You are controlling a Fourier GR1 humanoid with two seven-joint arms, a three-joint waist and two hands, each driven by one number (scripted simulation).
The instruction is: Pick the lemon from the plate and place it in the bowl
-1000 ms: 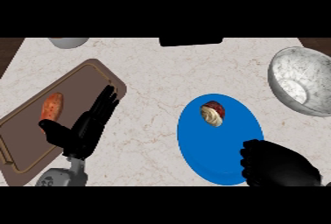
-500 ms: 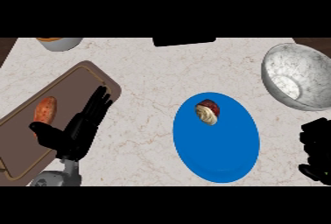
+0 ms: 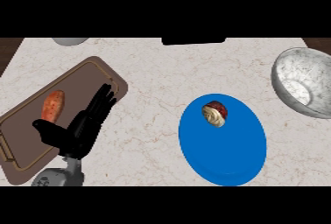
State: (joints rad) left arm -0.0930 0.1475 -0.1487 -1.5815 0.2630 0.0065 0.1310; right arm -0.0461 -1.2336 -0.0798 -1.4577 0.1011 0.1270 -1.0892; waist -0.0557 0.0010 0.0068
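A blue plate (image 3: 223, 153) lies on the marble counter, right of centre. On its upper part rests a small round item (image 3: 215, 113), cream and dark red, not lemon yellow. A grey speckled bowl (image 3: 302, 83) stands at the right edge, partly cut off. My left hand (image 3: 81, 127) is at the lower left, open with fingers straight, hovering over the edge of a cutting board. My right hand does not show in the head view.
A brown cutting board (image 3: 35, 131) lies at the left with an orange sweet potato (image 3: 51, 105) on it. A grey dish (image 3: 70, 41) peeks in at the top left. A black object (image 3: 192, 40) sits at the counter's far edge.
My right hand moved right and out of view; one second ago it was curled at the plate's lower right. The view has shifted slightly. The left hand stays open.
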